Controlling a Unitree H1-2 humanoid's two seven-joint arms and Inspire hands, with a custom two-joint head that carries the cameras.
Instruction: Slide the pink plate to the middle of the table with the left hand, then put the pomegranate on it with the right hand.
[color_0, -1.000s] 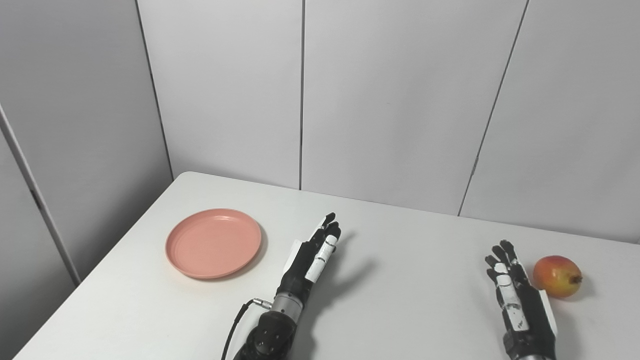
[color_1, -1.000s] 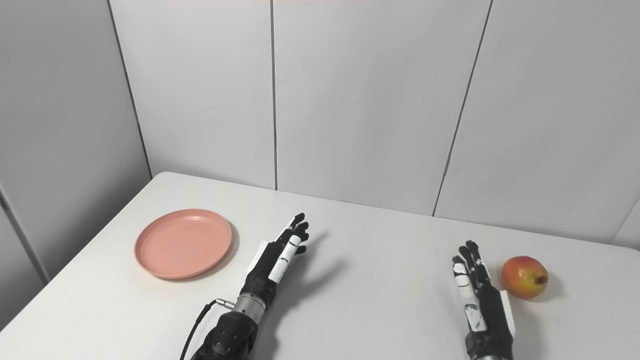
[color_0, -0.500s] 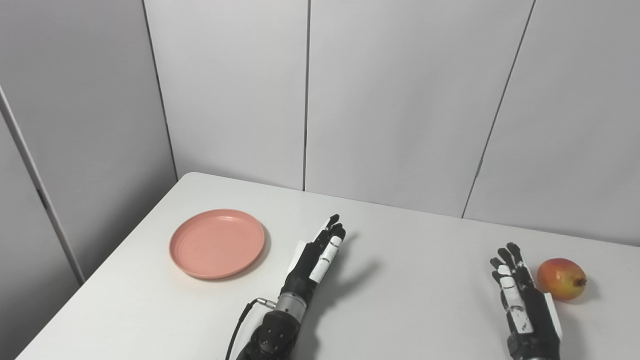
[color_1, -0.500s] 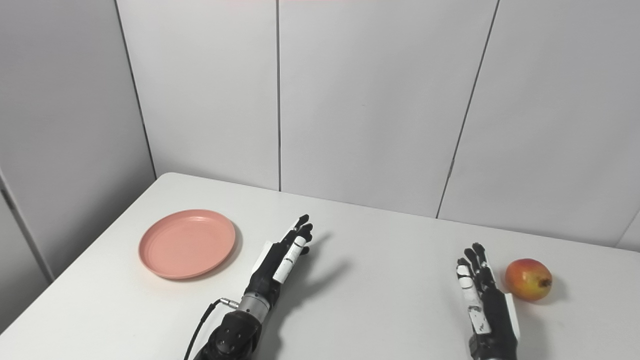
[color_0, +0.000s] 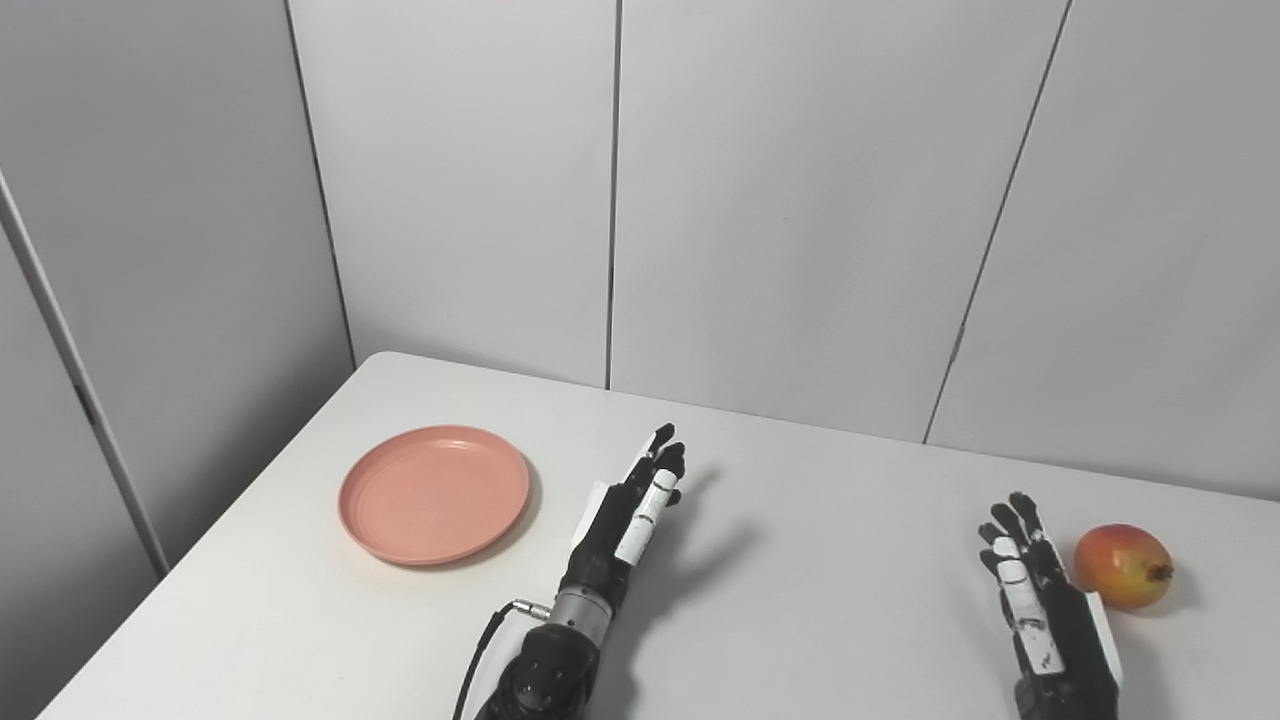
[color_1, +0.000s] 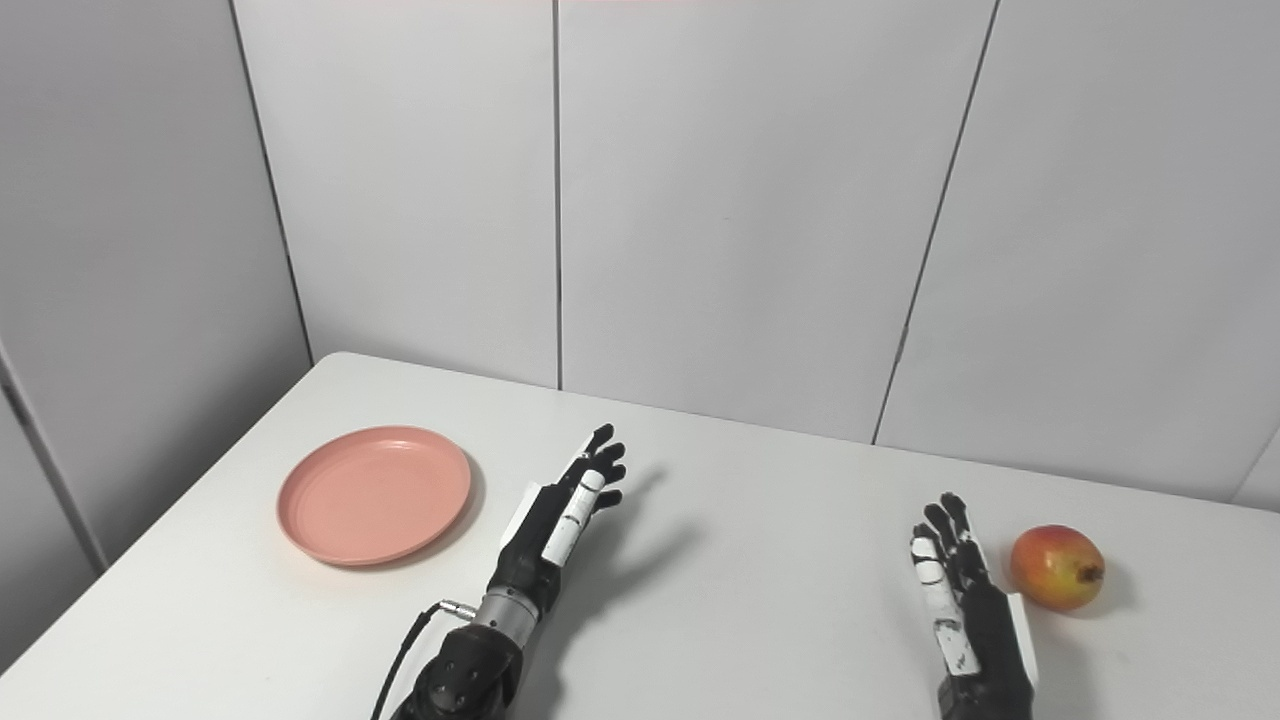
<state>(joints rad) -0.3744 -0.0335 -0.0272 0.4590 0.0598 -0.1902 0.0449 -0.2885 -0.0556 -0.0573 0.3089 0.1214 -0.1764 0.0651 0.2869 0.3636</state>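
Plate: round pink plastic plate (color_0: 434, 493) lay on the white table (color_0: 820, 620), left side, not yet slid.
Fruit: red-yellow pomegranate (color_0: 1120, 566) sat far right, unlifted.
Left hand (color_0: 630, 505): fingers extended, empty, beside plate.
Right hand (color_0: 1045, 610): fingers apart, empty.
Progress: nothing done.

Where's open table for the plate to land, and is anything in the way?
The widest bare stretch lies between the left hand and the right hand. The pink plate sits left of the left hand, apart from it. Tightest spot: the pomegranate beside the right hand.
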